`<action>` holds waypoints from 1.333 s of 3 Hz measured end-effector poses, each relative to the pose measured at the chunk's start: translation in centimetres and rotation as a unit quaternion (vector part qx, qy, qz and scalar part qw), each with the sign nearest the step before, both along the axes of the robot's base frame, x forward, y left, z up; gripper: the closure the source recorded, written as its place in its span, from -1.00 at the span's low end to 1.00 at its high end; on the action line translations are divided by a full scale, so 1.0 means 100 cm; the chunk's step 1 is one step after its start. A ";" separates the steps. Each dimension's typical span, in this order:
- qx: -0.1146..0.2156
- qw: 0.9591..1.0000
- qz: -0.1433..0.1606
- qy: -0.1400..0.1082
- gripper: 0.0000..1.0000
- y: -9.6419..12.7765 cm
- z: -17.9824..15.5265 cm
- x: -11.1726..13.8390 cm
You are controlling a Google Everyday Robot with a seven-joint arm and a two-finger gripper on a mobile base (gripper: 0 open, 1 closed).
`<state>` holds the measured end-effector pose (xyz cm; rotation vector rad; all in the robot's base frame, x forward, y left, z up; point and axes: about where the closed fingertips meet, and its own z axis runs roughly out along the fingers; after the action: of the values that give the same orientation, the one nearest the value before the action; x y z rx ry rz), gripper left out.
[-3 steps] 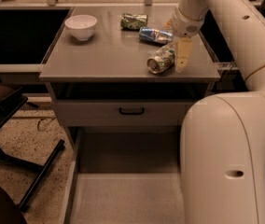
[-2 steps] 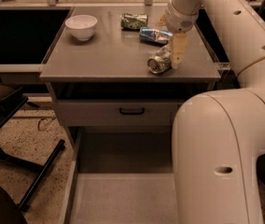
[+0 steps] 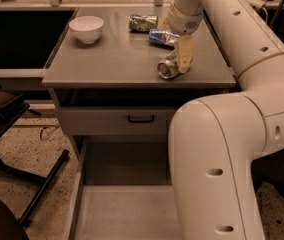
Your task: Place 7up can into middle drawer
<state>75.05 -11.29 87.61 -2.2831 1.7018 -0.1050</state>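
Observation:
The 7up can (image 3: 167,68) lies on its side near the front right of the grey countertop (image 3: 112,54), its shiny metal end facing the front. My gripper (image 3: 183,55) comes down from above right and sits against the can's far right side. The can rests on the counter. The middle drawer (image 3: 124,211) is pulled out below, with its pale floor showing. My arm's large lower segment (image 3: 217,174) hides its right part.
A blue can (image 3: 163,37) and a dark green mottled can (image 3: 143,22) lie behind the 7up can. A white bowl (image 3: 86,28) stands at the back left. A closed drawer front with a black handle (image 3: 141,119) sits under the counter. A black stand leg (image 3: 42,189) is on the floor at left.
My gripper and wrist have shifted slightly left, closer against the 7up can. The arm's lower segment has swung left over more of the open drawer. The can has stayed put.

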 end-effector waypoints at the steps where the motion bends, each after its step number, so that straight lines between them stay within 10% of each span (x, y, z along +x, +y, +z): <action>1: -0.005 1.000 -0.015 0.015 -1.00 -0.009 -0.016 0.005; 2: -0.007 0.999 -0.025 0.022 -1.00 -0.015 -0.026 0.009; 4: 0.003 1.000 -0.026 -0.005 -0.19 -0.008 -0.030 0.027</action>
<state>77.71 -12.06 84.63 -2.2307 1.7556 -0.1223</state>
